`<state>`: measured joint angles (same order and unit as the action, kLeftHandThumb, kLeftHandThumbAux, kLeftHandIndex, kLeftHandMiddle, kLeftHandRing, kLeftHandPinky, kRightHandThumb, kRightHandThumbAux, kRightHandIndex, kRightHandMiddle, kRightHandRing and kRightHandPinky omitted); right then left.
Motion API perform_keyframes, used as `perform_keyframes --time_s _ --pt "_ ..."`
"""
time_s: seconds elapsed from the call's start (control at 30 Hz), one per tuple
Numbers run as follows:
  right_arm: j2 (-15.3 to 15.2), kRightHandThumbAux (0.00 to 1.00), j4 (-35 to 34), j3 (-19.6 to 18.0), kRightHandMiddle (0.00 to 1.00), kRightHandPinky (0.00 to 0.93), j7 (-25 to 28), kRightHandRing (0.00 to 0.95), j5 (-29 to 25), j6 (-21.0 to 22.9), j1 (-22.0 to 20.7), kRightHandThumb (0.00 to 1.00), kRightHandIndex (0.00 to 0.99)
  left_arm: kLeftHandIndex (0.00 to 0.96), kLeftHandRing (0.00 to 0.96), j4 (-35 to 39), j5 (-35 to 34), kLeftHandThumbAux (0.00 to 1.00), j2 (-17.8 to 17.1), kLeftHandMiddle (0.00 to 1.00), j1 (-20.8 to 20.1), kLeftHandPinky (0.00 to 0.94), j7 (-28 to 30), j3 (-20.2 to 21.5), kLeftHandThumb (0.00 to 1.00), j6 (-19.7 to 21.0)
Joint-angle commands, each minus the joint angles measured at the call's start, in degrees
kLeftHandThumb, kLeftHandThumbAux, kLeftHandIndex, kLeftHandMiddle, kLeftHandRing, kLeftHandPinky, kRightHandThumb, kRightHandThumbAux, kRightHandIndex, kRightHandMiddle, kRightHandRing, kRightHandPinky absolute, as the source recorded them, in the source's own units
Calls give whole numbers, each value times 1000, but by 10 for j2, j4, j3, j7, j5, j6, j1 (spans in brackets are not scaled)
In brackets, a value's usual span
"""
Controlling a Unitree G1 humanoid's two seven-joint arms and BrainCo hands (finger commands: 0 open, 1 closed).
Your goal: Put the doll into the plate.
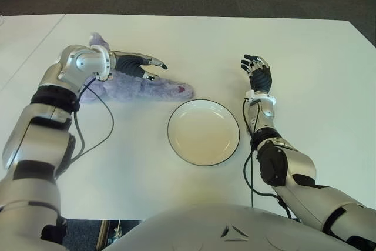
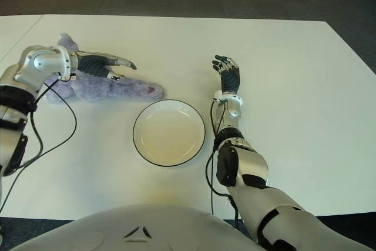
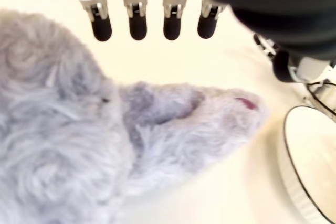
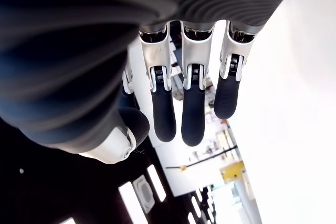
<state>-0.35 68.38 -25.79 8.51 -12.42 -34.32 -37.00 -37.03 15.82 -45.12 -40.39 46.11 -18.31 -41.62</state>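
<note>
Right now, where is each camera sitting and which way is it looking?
Left eye view: on the head, looking down at the white table; both arms show, left hand over the purple doll.
Right eye view: on the head beside it, same scene; right hand open, right of the empty plate.
Left wrist view: on the left wrist, looking past its fingertips at the doll.
Right wrist view: on the right wrist, looking along its own straight fingers.
Both eye views and the left wrist view show doll and plate.
</note>
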Motion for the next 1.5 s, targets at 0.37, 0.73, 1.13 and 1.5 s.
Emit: perform_keyframes --time_s 0.37,0.73,1.13,1.5 --pt "38 730 82 -18 342 320 -9 373 -13 62 145 729 419 0 0 200 -75 191 -43 0 109 0 57 27 302 72" --pt "39 730 82 -18 337 326 -9 363 -14 58 145 729 419 0 0 222 -55 195 -53 0 119 0 45 31 227 81" --pt "40 730 82 -20 334 279 -6 335 -16 59 145 728 419 0 0 204 -45 189 -50 0 112 0 51 17 249 87" --pt "38 730 82 -19 333 303 -10 348 -14 61 145 727 418 0 0 82 219 145 30 0 109 0 -240 -50 371 98"
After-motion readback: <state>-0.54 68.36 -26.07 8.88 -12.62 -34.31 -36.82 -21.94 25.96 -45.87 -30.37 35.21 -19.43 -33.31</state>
